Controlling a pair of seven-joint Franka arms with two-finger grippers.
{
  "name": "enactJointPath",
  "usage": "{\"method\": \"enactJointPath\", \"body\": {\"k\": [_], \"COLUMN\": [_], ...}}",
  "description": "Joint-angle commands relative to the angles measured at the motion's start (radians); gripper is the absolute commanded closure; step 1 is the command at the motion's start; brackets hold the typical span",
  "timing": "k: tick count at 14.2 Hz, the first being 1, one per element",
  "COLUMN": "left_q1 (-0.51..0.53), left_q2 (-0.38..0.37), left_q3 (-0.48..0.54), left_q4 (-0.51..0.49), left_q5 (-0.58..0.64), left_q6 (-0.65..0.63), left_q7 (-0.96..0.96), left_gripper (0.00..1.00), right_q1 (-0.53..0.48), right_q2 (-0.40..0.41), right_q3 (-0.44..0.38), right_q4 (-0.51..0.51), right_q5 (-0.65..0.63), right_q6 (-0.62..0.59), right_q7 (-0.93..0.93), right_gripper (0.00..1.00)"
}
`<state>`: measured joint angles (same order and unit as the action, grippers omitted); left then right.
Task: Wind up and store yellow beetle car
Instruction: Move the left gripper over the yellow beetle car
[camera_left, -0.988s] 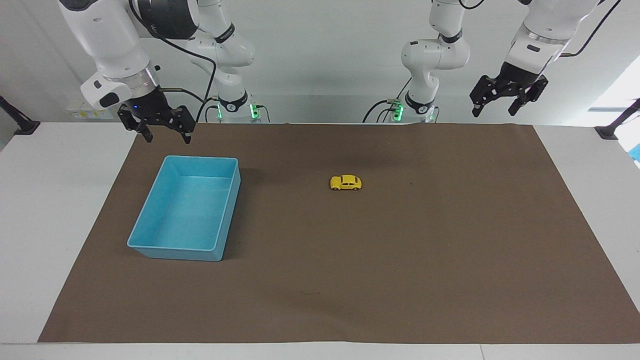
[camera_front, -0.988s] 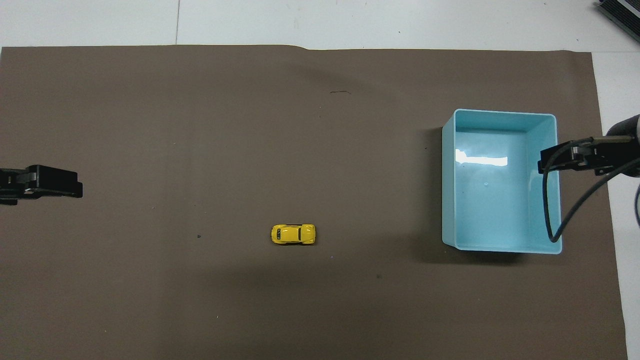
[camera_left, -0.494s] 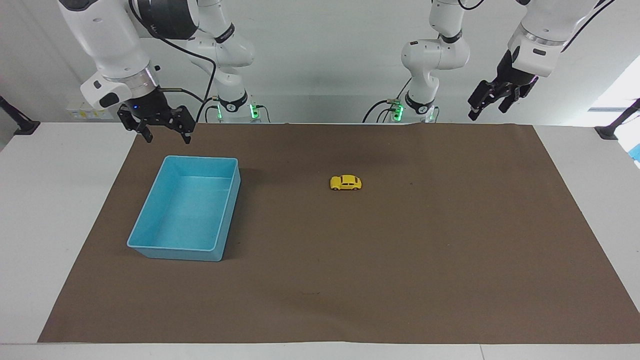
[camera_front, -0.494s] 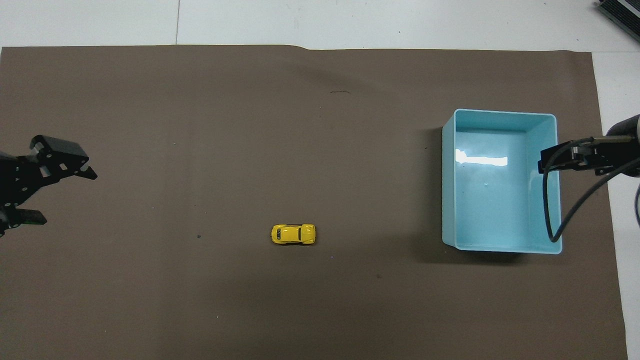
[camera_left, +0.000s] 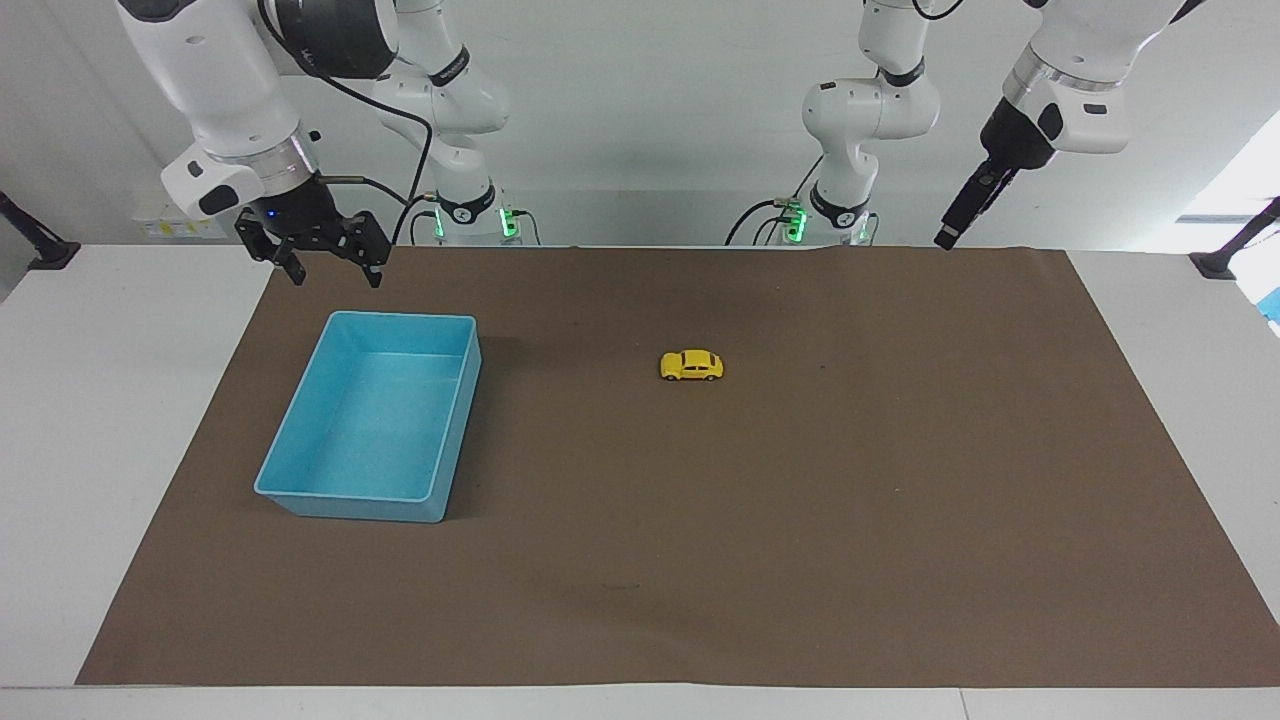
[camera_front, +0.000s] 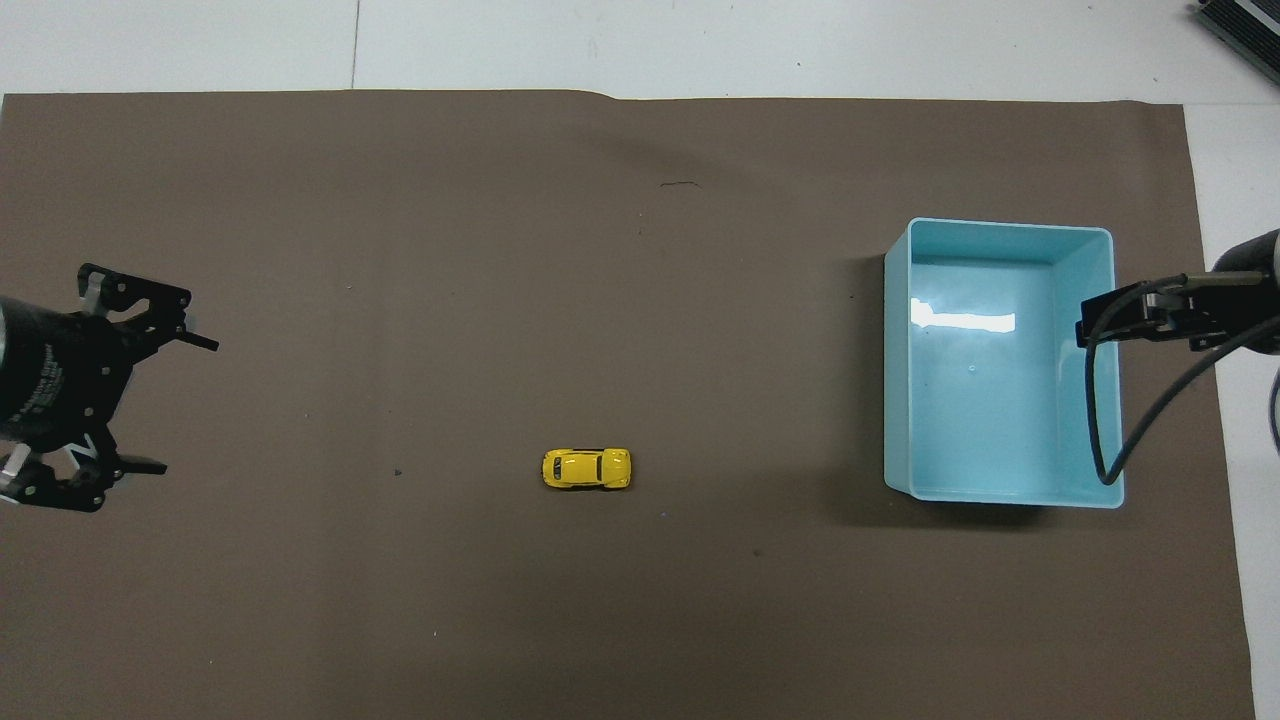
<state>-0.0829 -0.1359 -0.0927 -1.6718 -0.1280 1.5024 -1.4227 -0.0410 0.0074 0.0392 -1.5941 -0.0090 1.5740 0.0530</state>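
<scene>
Fingers spread wide on both our left gripper (camera_front: 180, 405) and right gripper (camera_left: 330, 272), each holding nothing. The yellow beetle car (camera_left: 691, 365) sits mid-mat, well apart from the blue bin (camera_left: 300, 430). We judge it light, rigid and slick-shelled; pinch its flat sides.

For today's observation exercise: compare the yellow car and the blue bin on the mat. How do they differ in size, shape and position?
Size: the car is tiny; the bin is far larger.
Shape: the car is rounded with dark windows and wheels; the bin is a rectangular open box, nothing in it.
Position: the car sits mid-mat; the bin lies toward the right arm's end.
Shared: both rest on the brown mat, untouched by either gripper.
</scene>
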Motion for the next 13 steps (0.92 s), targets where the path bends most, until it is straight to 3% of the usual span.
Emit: {"method": "enactJointPath", "body": {"k": [1, 9, 13], "left_q1": [-0.067, -0.218, -0.319], "left_q2": [0.007, 0.016, 0.065], "left_q3": [0.011, 0.010, 0.011], "left_q4": [-0.060, -0.226, -0.293], "left_q5": [-0.009, -0.021, -0.027], "left_q6": [0.080, 0.246, 0.411], "left_q7": [-0.247, -0.576, -0.813], "left_gripper": [0.00, 0.00, 0.00], "right_q1": [-0.007, -0.007, -0.007], "right_q2": [-0.014, -0.014, -0.014], "right_q3": [0.001, 0.001, 0.001], "right_q4": [-0.010, -0.010, -0.010], "right_q5": [0.007, 0.007, 0.007], "right_q6": [0.005, 0.005, 0.005], "right_q7": [-0.024, -0.024, -0.024], "right_gripper": [0.00, 0.00, 0.00]}}
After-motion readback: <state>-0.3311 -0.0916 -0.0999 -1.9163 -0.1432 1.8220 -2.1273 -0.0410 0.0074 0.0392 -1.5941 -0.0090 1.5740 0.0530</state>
